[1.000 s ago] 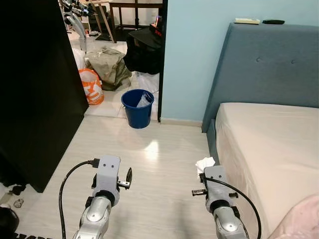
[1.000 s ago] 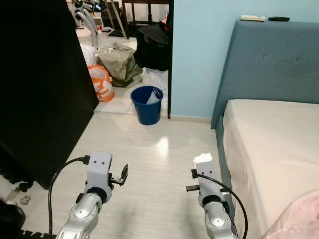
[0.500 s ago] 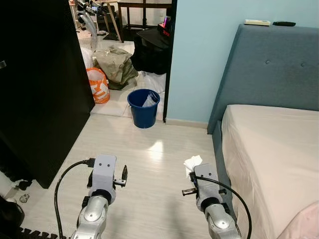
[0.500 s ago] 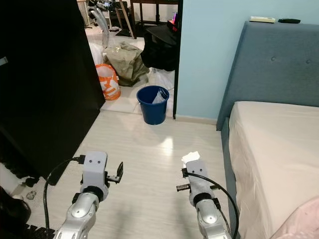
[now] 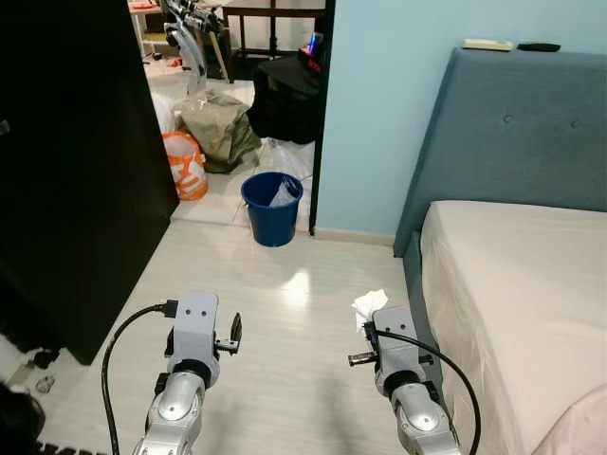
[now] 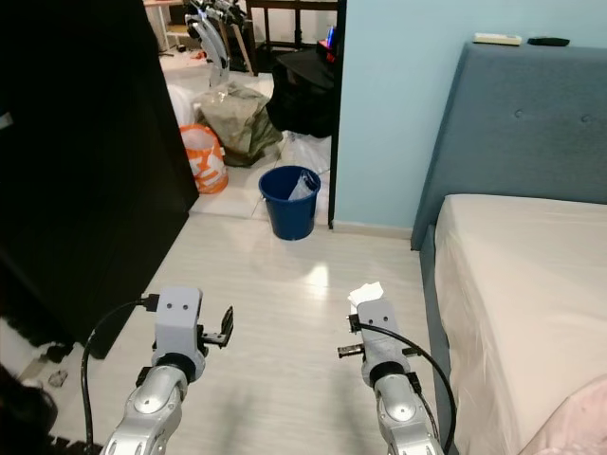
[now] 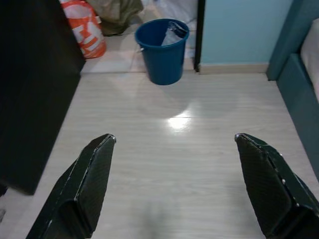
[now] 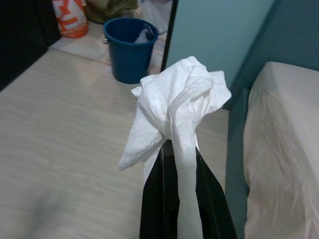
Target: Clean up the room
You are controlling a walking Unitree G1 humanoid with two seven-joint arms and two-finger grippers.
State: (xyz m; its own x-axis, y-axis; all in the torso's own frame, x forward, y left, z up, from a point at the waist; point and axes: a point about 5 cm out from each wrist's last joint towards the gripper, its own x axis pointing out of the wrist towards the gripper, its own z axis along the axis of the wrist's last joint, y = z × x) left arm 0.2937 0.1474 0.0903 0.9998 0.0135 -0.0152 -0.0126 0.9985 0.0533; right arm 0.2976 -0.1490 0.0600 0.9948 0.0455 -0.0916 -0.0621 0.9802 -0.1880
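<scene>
1. Tissue (image 8: 174,107), white, crumpled and soft-looking, is held pinched between the closed fingers of the right gripper (image 8: 178,164); in the head views it is seen as a small white wad (image 5: 369,305) at the front of the right arm, above the pale wood-look floor (image 5: 285,313) and close to the bed's side.
2. At the far left, a large black panel (image 5: 66,171) with a flat, matte face is cut off by the picture's edge; small dark items at its foot cannot be made out.
3. The left gripper (image 7: 174,174) is held out over the floor with its two textured black fingers (image 7: 87,179) wide apart and nothing between them.
4. Behind, past the doorway, an orange-and-white plastic bag (image 5: 185,163) and a slumped olive cloth bag (image 5: 220,128) are seen on the tiled floor; the furniture further back is cluttered and hard to tell apart.
5. A round blue plastic bucket (image 5: 272,207) stands at the doorway's threshold, with something pale and crumpled inside it.
6. A smooth light-blue wall (image 5: 379,104) is followed by a padded, buttoned grey-blue fabric headboard (image 5: 512,123); two flat objects lie on its top edge, too small to identify.
7. At the right, a bed (image 5: 512,294) with a cream sheet is cut off by the edge; a pink fabric corner (image 5: 579,427) shows at the bottom.
</scene>
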